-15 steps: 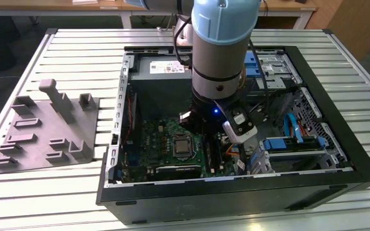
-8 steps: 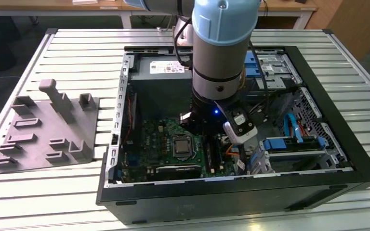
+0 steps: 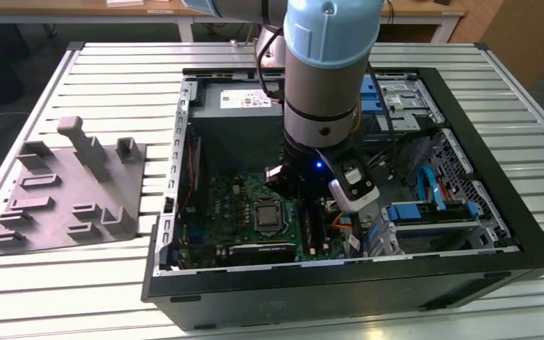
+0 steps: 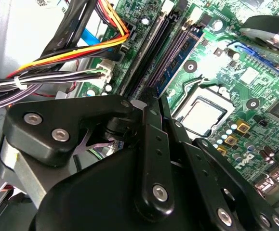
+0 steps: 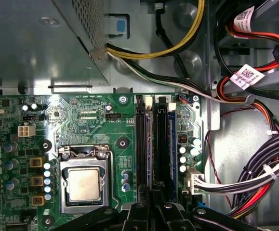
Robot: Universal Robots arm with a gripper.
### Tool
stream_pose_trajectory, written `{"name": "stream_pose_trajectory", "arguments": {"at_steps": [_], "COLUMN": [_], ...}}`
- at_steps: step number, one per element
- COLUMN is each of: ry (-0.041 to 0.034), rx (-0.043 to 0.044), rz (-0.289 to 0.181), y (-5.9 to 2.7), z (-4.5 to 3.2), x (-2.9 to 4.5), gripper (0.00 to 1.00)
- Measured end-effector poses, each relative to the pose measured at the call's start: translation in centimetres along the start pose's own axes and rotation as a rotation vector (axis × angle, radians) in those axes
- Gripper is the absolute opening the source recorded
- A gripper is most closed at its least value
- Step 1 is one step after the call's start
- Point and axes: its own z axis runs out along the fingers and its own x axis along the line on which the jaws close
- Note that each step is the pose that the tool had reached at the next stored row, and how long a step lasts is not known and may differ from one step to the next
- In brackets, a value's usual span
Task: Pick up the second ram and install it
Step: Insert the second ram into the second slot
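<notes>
The second ram [image 4: 180, 65] is a thin blue-green stick standing on edge along the outermost of the long black slots [image 4: 146, 53] on the green motherboard [image 5: 91, 120]. From above it shows as a narrow blue line [image 5: 171, 154]. My gripper [image 4: 153, 98] has its black fingers drawn close together at the stick's near end, and the stick seems to run out from between them. The first wrist view shows the gripper [image 5: 153, 208] over the slots beside the processor socket [image 5: 84, 185]. In the exterior view my arm [image 3: 324, 142] reaches down into the open computer case.
A grey holder tray [image 3: 64, 205] with upright posts lies on the slatted table at the exterior view's left. Bundled cables [image 5: 255, 178] run beside the slots. The grey power supply box [image 3: 234, 117] and drive bays [image 3: 433, 212] crowd the case interior.
</notes>
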Motion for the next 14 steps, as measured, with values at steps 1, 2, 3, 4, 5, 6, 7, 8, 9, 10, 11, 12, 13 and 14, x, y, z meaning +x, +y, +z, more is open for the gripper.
{"name": "stream_pose_trajectory", "arguments": {"at_steps": [1, 2, 3, 4, 5, 6, 7, 8, 9, 10, 11, 12, 13, 14], "ry": [0.0, 0.0, 0.0, 0.0, -0.0001, -0.0001, -0.0001, -0.0001, 0.0, 0.0, -0.0001, -0.0001, -0.0001, -0.0001], "rx": [0.0002, 0.0003, 0.0004, 0.0002, 0.0, -0.0004, -0.0003, -0.0001, 0.0, 0.0, -0.0002, -0.0003, -0.0002, -0.0003], "rz": [0.0, 0.0, -0.002, -0.006, -0.008, -0.009, -0.009, -0.01, -0.01, -0.01, -0.01, -0.01, -0.01, -0.01], "y": [0.01, 0.02, 0.02, 0.02, 0.03, 0.08, 0.14, 0.22, 0.31, 0.38, 0.41, 0.41, 0.41, 0.41], "z": [0.02, 0.05, 0.06, 0.07, 0.09, 0.11, 0.11, 0.11, 0.1, 0.1, 0.11, 0.11, 0.11, 0.11], "x": [0.0, 0.01, 0.01, 0.01, 0.01, 0.01, 0.02, 0.02, 0.02, 0.02, 0.02, 0.02, 0.02, 0.03], "gripper": [0.14, 0.14, 0.14, 0.14, 0.14, 0.14, 0.14, 0.14, 0.14, 0.14, 0.14, 0.14, 0.14, 0.14]}}
